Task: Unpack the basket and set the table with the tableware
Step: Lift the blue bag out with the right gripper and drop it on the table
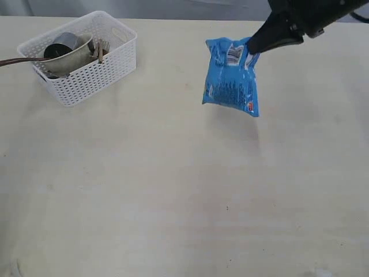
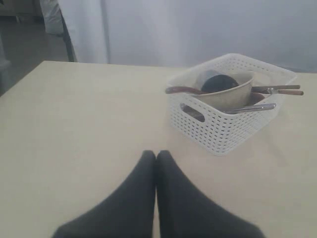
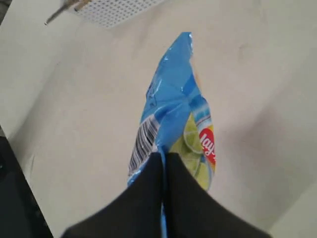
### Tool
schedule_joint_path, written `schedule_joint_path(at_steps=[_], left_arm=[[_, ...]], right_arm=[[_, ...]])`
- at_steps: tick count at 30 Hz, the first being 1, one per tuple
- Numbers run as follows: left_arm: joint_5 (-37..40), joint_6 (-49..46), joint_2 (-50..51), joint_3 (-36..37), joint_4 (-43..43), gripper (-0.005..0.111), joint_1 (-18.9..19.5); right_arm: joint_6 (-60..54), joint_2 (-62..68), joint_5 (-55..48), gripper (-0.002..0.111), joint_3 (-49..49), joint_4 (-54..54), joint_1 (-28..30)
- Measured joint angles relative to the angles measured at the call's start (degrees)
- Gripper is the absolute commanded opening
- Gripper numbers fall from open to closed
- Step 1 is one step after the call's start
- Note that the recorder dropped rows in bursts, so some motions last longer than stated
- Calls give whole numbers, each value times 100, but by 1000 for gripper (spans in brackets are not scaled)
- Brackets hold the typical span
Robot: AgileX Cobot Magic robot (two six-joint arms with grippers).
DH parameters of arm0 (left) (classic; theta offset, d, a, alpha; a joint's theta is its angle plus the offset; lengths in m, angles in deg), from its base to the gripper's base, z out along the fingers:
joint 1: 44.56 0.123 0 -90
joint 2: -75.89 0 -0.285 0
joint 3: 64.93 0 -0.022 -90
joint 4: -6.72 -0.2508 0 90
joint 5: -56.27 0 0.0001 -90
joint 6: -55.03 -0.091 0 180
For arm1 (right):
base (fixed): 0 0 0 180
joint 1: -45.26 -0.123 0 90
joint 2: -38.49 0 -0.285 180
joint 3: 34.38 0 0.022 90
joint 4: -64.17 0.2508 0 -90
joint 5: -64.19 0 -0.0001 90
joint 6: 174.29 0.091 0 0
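Exterior view first: the basket [image 1: 86, 63] sits on the table [image 1: 173, 190], fully packed. The bowl [image 1: 74, 56] is tilted inside with the cup [image 1: 62, 45] nested in it, the chopsticks [image 1: 101, 52] lie beside the bowl, and the brown-handled utensil [image 1: 20, 60] pokes out over the basket's rim. Well apart from the basket, the right gripper [image 1: 253, 47] dangles the blue snack bag [image 1: 232, 78] clear of the tabletop. Only the left wrist view shows the left gripper [image 2: 156, 157]: fingers pressed together, holding nothing, well above the table, facing the basket but apart from it. Right wrist view now, and here's the close detail: jaws pinched tight on the bag's top edge, a corner of the basket beyond the bag.
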Motion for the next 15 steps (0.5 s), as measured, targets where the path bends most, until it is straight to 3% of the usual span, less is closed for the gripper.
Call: schedule_joint_path(at_steps=[15], left_arm=[[0,0,0,0,0,0,0]], right_arm=[[-37,1858,-27,0,837,-11,581]])
